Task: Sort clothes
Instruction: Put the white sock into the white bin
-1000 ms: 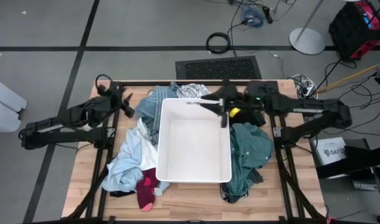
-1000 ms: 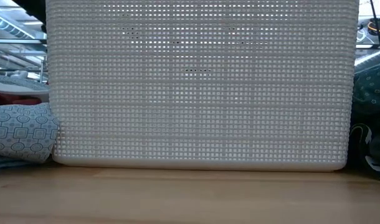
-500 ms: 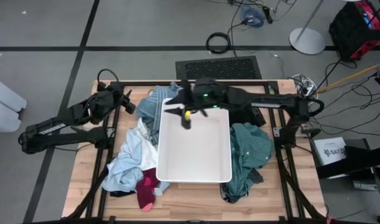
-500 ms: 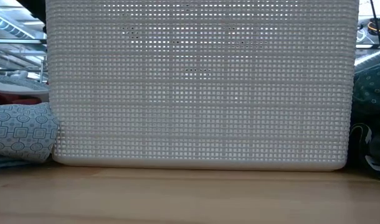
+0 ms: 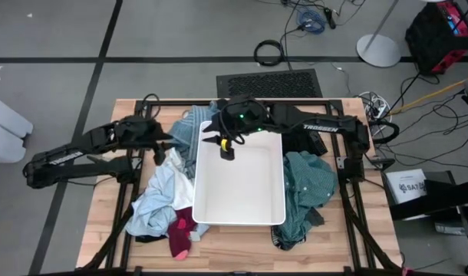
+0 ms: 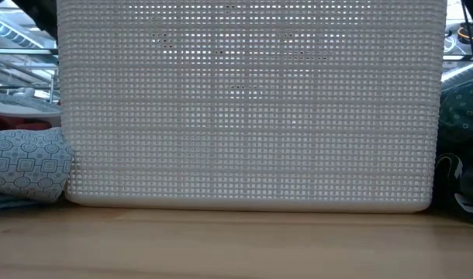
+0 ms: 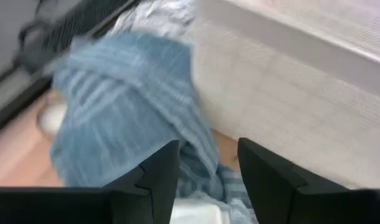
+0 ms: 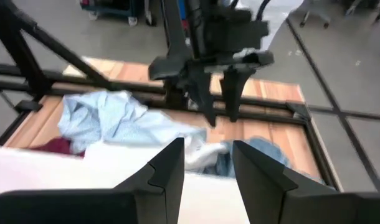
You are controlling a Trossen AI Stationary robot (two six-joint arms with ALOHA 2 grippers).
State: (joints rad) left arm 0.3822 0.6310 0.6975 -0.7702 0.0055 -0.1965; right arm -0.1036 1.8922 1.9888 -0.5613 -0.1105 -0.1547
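The clothes lie on the table around a white bin (image 5: pixel 238 184). A blue striped piece (image 5: pixel 186 132) and a light blue piece (image 5: pixel 159 192) lie at its left side, with a magenta piece (image 5: pixel 180 234) near the front. A teal green piece (image 5: pixel 307 184) lies at its right side. My left gripper (image 5: pixel 168 142) hangs open over the blue striped piece (image 7: pixel 115 112), beside the bin's left wall (image 7: pixel 283 106), touching nothing. My right gripper (image 5: pixel 226 147) hangs open and empty over the bin's far left corner. In its wrist view my right gripper (image 8: pixel 205 155) faces the left gripper (image 8: pixel 218 93).
In the low view the bin's perforated wall (image 6: pixel 252 108) fills most of the picture, with a grey patterned cloth (image 6: pixel 27 163) at its left and teal cloth (image 6: pixel 463 108) at its right. Bare wood (image 5: pixel 242 245) shows along the table's near edge.
My right gripper has swung from the bin's far right corner toward the table's left, across the bin's far end, and is now moving slowly over its far left corner. My left gripper has turned and tipped downward, shifting a little toward the bin. No cloth has moved.
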